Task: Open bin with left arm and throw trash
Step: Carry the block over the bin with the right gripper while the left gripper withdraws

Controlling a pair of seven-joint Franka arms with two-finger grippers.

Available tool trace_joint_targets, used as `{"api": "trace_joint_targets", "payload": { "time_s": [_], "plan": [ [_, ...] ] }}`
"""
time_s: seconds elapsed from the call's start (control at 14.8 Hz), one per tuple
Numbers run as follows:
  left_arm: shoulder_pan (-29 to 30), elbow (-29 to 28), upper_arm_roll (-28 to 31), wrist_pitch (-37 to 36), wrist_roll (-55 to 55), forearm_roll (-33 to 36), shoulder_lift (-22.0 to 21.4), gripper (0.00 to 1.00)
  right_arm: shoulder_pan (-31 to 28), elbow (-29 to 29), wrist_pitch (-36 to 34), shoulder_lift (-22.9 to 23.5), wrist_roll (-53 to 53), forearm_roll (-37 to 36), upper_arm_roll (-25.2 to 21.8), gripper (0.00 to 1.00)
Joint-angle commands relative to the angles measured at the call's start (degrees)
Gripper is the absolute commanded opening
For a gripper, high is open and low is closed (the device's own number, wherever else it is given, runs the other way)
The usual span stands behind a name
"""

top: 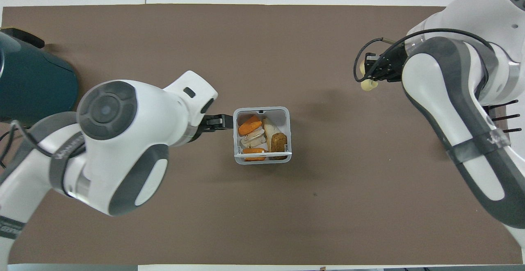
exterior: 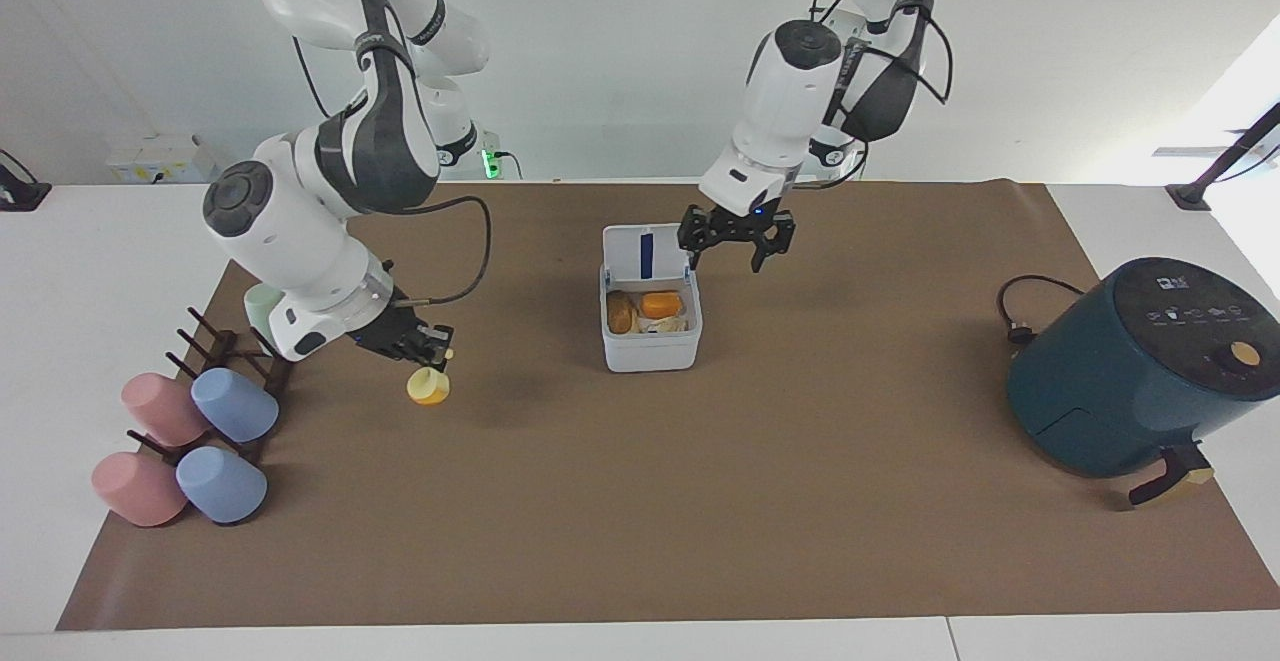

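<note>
The white bin (exterior: 650,353) stands mid-table with its lid (exterior: 628,246) flipped up; it also shows in the overhead view (top: 262,159). In it lie a golden-brown bread chunk (exterior: 621,313) (top: 279,142), an orange-edged wedge (exterior: 661,305) (top: 249,126) and an off-white lump (top: 253,137). My left gripper (exterior: 737,241) (top: 217,122) is open and empty, raised beside the bin toward the left arm's end. My right gripper (exterior: 415,346) (top: 377,68) is shut on a yellow wedge (exterior: 428,386) (top: 368,84) and holds it above the mat near the cup rack.
A dark teal air fryer (exterior: 1130,371) (top: 33,86) with its cable (exterior: 1020,311) stands at the left arm's end. Pink and blue cups (exterior: 180,441) lie on a dark peg rack at the right arm's end.
</note>
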Motion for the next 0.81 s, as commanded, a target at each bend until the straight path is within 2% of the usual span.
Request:
{"api": "trace_joint_targets", "payload": {
  "time_s": [0.0,0.34,0.54,0.74],
  "plan": [
    [7.25,-0.57,-0.27,-3.41,4.32,-0.59,-3.14,1.00,5.68,-0.93,0.67,-1.05,12.32,1.43,0.14,0.00],
    [17.54,3.63,-0.27,-9.20,15.92,0.29,-3.50,1.00,13.69,-3.56,9.62,-1.75,28.77,7.22,0.23,0.00],
    [21.76,7.24,-0.27,-14.30,21.11,4.33,-3.32,1.00,17.38,-7.07,14.37,-2.81,33.62,9.52,0.23,0.00],
    [26.33,10.84,-0.27,-17.63,26.12,4.42,-3.15,1.00,19.85,-11.90,19.39,-4.56,37.14,12.15,0.23,0.00]
  ]
}}
